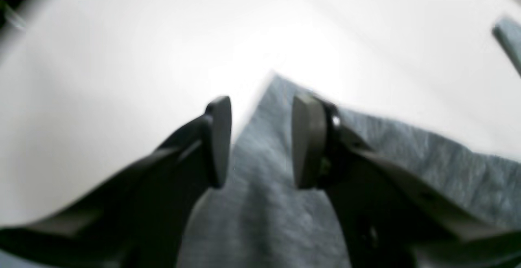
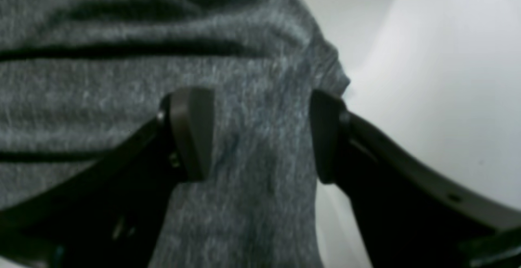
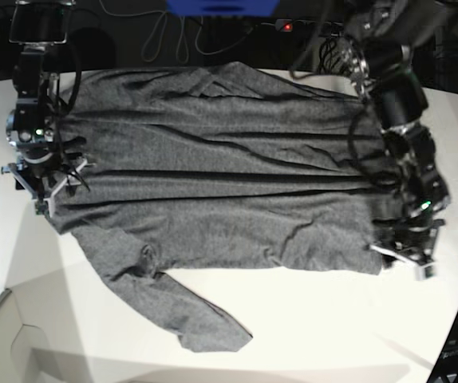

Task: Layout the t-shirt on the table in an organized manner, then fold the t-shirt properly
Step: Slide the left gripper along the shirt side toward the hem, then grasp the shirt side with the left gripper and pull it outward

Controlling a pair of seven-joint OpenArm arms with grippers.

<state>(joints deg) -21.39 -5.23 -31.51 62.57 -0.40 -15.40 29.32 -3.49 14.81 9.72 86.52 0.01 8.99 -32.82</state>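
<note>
Heather dark-grey t-shirt [image 3: 213, 175], plain, no print, smooth white table [image 3: 317, 327], black fingers [image 2: 191, 133]

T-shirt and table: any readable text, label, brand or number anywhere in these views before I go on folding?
None readable.
The t-shirt is plain grey, with no print or tag showing.
The table is bare white, unmarked.
The left gripper and right gripper show no lettering; both wrist views are blurred.

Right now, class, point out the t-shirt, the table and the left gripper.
t-shirt [image 3: 213, 183], base view, middle of its body.
table [image 3: 333, 319], base view, bare white top.
left gripper [image 1: 260, 141], left wrist view, midway between fingertips.
</note>
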